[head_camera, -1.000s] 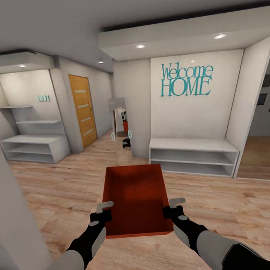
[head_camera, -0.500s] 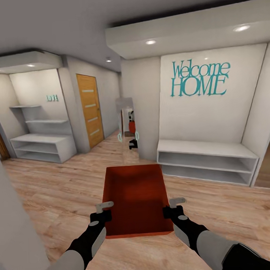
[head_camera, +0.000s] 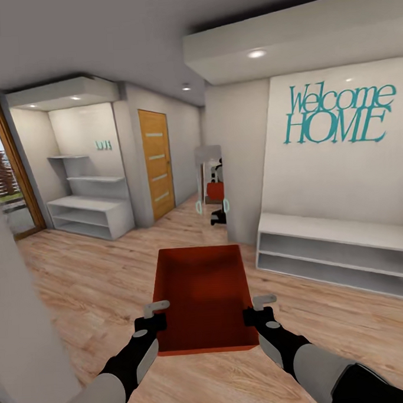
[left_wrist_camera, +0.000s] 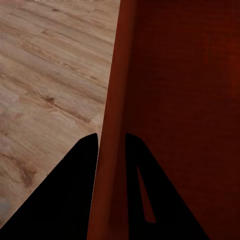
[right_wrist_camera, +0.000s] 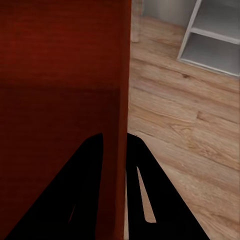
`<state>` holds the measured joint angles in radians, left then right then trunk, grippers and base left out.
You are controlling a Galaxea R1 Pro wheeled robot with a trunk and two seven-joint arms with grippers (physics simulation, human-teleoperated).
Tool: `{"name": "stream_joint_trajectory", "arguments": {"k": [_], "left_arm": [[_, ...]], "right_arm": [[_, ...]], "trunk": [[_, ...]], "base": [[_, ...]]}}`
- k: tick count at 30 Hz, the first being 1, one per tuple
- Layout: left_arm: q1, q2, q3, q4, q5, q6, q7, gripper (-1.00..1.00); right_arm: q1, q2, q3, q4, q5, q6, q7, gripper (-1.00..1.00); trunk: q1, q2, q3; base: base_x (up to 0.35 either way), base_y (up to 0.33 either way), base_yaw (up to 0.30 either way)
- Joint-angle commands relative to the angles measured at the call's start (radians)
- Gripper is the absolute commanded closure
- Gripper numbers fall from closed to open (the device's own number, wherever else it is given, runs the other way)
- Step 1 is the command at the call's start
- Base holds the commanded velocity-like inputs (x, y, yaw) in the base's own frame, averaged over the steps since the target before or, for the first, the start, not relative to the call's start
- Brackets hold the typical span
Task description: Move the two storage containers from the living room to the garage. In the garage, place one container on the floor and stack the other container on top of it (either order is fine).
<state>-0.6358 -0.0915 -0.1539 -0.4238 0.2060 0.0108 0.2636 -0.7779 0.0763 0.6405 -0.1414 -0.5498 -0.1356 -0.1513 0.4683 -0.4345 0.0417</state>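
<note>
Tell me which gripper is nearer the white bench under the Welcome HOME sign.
Right. The right gripper clamps the container's wall on the side of the bench; the left gripper grips the opposite wall, farther away.

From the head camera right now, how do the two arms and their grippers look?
Both arms have pale grey forearm shells narrowing to black wrist housings. The left gripper and right gripper carry thin, flat grey fingers. In the wrist views the fingers appear as black wedges. No cables or markings are visible.

Teal letters [head_camera: 337, 115] on the white wall [head_camera: 318, 177] above the low shelf [head_camera: 337, 250] read "Welcome HOME" (script over capitals). A small teal sign [head_camera: 103, 146] in the far alcove is too small to read.
</note>
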Motion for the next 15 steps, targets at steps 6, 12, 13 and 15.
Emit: {"name": "stream_joint_trajectory", "arguments": {"k": [6,12,13,15], "left_arm": [[0.001,-0.001,-0.017,-0.001,0.003,0.000,0.040,1.00],[0.001,-0.001,-0.017,-0.001,0.003,0.000,0.040,1.00],[0.001,-0.001,-0.017,-0.001,0.003,0.000,0.040,1.00],[0.001,-0.001,-0.016,-0.001,0.003,0.000,0.040,1.00]], "right_arm": [[-0.001,0.014,-0.035,0.002,-0.010,-0.007,-0.016,1.00],[-0.001,0.014,-0.037,0.002,-0.010,-0.008,-0.017,1.00],[-0.001,0.014,-0.037,0.002,-0.010,-0.008,-0.017,1.00],[-0.001,0.014,-0.037,0.002,-0.010,-0.007,-0.017,1.00]], "trunk": [[0.001,-0.001,0.001],[0.001,-0.001,0.001],[0.001,-0.001,0.001],[0.001,-0.001,0.001]], "base": [[0.322,0.000,0.027],[0.322,0.000,0.001],[0.322,0.000,0.000],[0.322,0.000,0.000]]}}
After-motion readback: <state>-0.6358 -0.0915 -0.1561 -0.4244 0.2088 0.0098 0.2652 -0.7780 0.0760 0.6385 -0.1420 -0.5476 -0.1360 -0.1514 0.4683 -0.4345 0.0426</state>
